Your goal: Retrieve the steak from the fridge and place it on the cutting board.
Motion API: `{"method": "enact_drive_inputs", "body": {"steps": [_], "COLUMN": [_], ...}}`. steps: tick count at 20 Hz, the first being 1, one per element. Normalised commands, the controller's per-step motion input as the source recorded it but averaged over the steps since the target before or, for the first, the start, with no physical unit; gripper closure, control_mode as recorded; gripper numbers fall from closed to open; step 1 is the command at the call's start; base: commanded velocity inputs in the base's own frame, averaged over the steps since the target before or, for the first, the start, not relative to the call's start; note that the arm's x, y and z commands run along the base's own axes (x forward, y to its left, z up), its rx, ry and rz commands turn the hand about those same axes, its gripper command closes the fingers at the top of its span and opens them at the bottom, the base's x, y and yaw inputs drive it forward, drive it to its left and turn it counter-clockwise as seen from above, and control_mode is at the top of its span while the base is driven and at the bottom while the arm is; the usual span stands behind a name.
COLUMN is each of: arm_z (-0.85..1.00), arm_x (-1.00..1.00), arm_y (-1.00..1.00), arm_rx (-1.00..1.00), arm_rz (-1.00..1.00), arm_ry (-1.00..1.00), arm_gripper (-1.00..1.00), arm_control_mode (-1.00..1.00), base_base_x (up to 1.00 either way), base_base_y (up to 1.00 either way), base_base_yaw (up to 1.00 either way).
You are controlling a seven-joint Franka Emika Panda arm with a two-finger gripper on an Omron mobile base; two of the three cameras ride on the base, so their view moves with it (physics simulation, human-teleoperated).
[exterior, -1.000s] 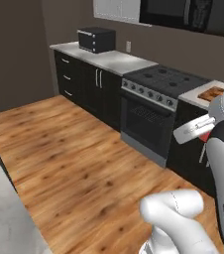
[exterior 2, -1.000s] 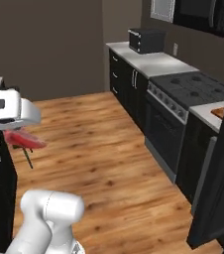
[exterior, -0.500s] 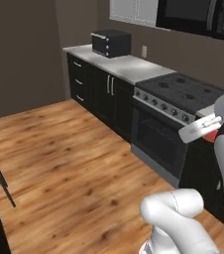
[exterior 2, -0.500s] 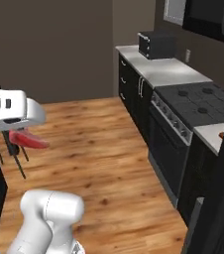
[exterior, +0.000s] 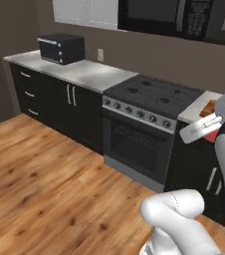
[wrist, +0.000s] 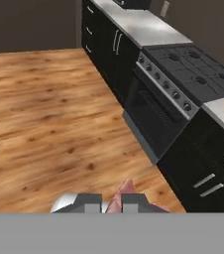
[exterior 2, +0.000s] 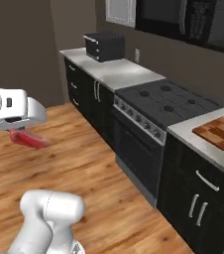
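Since the steak (exterior 2: pixel 27 140) hung from the gripper (exterior 2: pixel 19 133) pinched by one edge, we read the jaws as nearly closed on the thin slab, which drooped toward 4 o'clock below the hand in the right base view. In the hand view its pink tip (wrist: pixel 124 192) poked up between the fingertips (wrist: pixel 91 203) at 6 o'clock. We held it high over the wood floor (exterior 2: pixel 84 168), presumably for carrying clearance. The cutting board (exterior 2: pixel 222 132) sat at 3 o'clock on the counter (exterior 2: pixel 193 139) just past the stove (exterior 2: pixel 166 104), well apart from the steak. We judged transport still unfinished; a thin edge grip could slip.
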Motion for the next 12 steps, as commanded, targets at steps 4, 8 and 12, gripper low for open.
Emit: {"method": "enact_drive_inputs", "body": {"steps": [4,8,12], "arm_z": [0.0,0.0,0.0], "arm_x": [0.0,0.0,0.0], "arm_y": [0.0,0.0,0.0], "arm_rx": [0.0,0.0,0.0], "arm_rz": [0.0,0.0,0.0], "arm_ry": [0.0,0.0,0.0], "arm_gripper": [1.0,1.0,1.0], "arm_control_mode": [1.0,1.0,1.0], "base_base_x": [0.24,0.26,0.57], "base_base_y": [0.03,0.22,0.4], "base_base_yaw": [-0.8,-0.8,-0.67]}}
